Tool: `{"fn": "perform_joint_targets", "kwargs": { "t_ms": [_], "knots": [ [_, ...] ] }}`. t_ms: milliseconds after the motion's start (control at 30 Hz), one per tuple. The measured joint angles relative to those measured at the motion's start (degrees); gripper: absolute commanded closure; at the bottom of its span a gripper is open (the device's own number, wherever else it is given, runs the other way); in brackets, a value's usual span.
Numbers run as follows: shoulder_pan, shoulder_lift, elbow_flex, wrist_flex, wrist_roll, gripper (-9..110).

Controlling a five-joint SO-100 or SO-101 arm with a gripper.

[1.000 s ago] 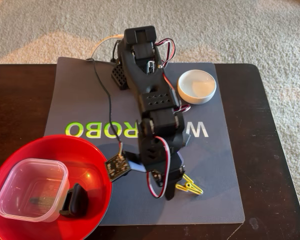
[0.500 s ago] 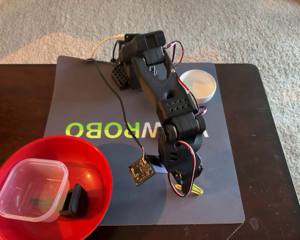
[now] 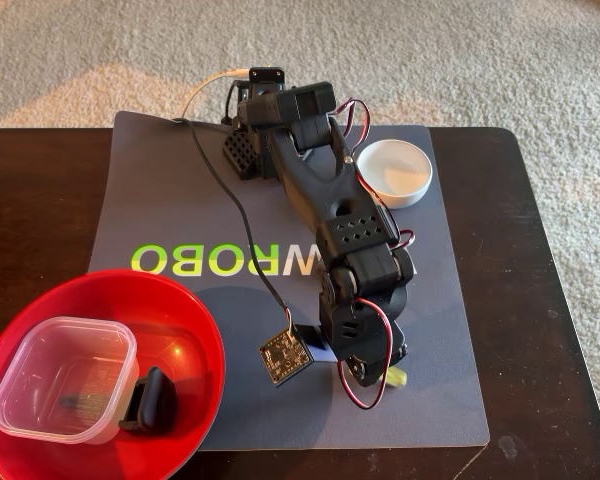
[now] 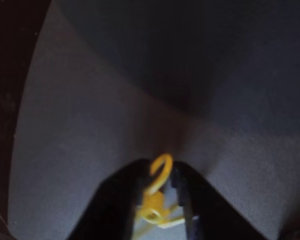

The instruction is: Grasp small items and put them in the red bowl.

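In the wrist view my gripper (image 4: 160, 175) is shut on the tiny yellow wire clip (image 4: 151, 201), whose loop sticks out past the fingertips just above the grey mat (image 4: 90, 125). In the fixed view the gripper (image 3: 378, 378) is low over the mat's front right, with the clip (image 3: 394, 378) showing yellow at its tip. The red bowl (image 3: 195, 310) sits at the front left. It holds the clear square tub (image 3: 65, 378) and the dark rounded block (image 3: 152, 400). A black perforated angular piece (image 3: 242, 152) stands by the arm's base.
A small white bowl (image 3: 395, 172) stands at the mat's back right. A small circuit board (image 3: 282, 355) on a black cable is mounted on the arm just left of the gripper. The mat (image 3: 440, 330) lies on a dark wooden table (image 3: 540, 300) over carpet.
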Motion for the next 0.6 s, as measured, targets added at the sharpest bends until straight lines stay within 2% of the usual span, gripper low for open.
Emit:
{"fn": "perform_joint_targets", "kwargs": {
  "t_ms": [433,600],
  "knots": [
    [-1.7,-0.4,-0.9,1.8,-1.0,101],
    [-0.5,7.8,-0.9,4.6,-1.3,101]
  ]
}}
